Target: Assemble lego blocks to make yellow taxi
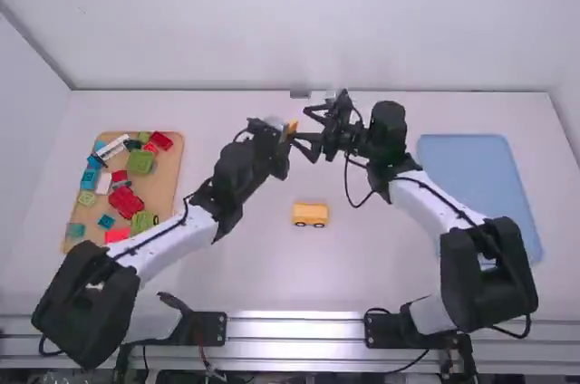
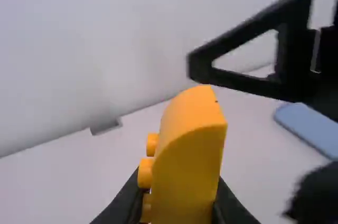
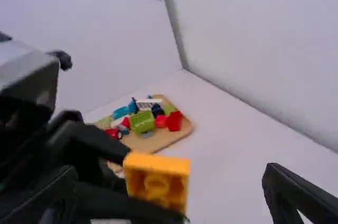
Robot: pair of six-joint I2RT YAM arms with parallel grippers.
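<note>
Above the middle of the table, my left gripper (image 1: pixel 283 138) is shut on an orange-yellow block (image 1: pixel 292 127). The left wrist view shows that block (image 2: pixel 190 150), with a curved side and studs, between the fingers of my left gripper (image 2: pixel 179 208). Close by on the right, my right gripper (image 1: pixel 313 129) stands open, facing the block. In the right wrist view the hollow underside of the block (image 3: pixel 157 182) lies between the wide-apart fingers of my right gripper (image 3: pixel 169 195), touching neither as far as I can tell. A yellow wheeled base (image 1: pixel 310 214) rests on the table below.
A wooden tray (image 1: pixel 170 187) with many coloured blocks and a red car lies at the left. On the right is a blue tray (image 1: pixel 480 176), with the right arm reaching over its near left part. A wall stands behind the table.
</note>
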